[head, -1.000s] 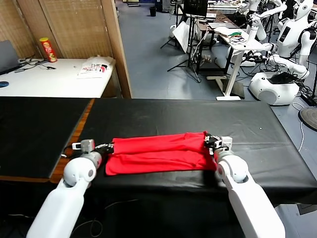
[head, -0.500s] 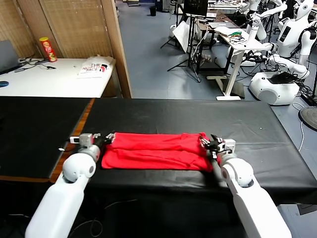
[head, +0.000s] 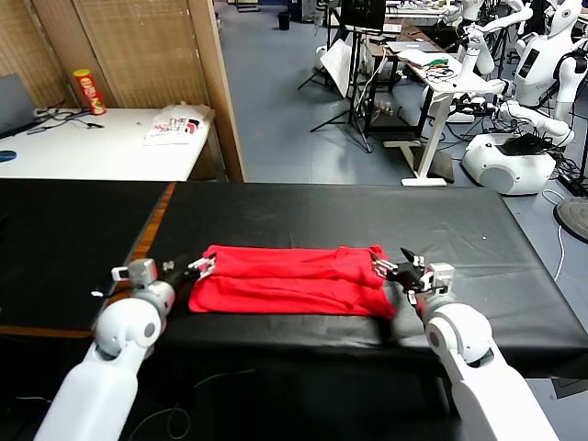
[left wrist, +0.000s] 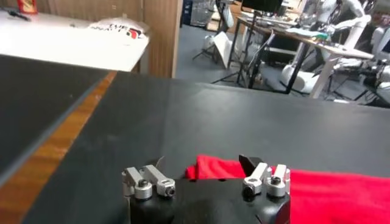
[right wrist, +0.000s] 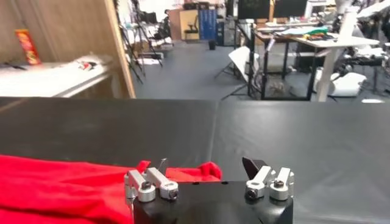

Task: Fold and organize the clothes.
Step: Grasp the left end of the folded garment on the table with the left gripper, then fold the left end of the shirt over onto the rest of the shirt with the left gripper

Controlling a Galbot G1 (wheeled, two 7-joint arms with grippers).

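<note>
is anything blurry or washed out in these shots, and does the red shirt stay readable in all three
Head view: even indoor light, the shirt crisp on the black table. Left wrist view: background soft, white side table washed out, shirt cut off by the left hand. Right wrist view: right hand slightly soft; shirt still plainly red.

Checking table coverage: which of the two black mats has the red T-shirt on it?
The right-hand black mat, the wider one in front of both arms, holds the folded red T-shirt. The left black mat, past the bare wooden strip, has no clothing.
</note>
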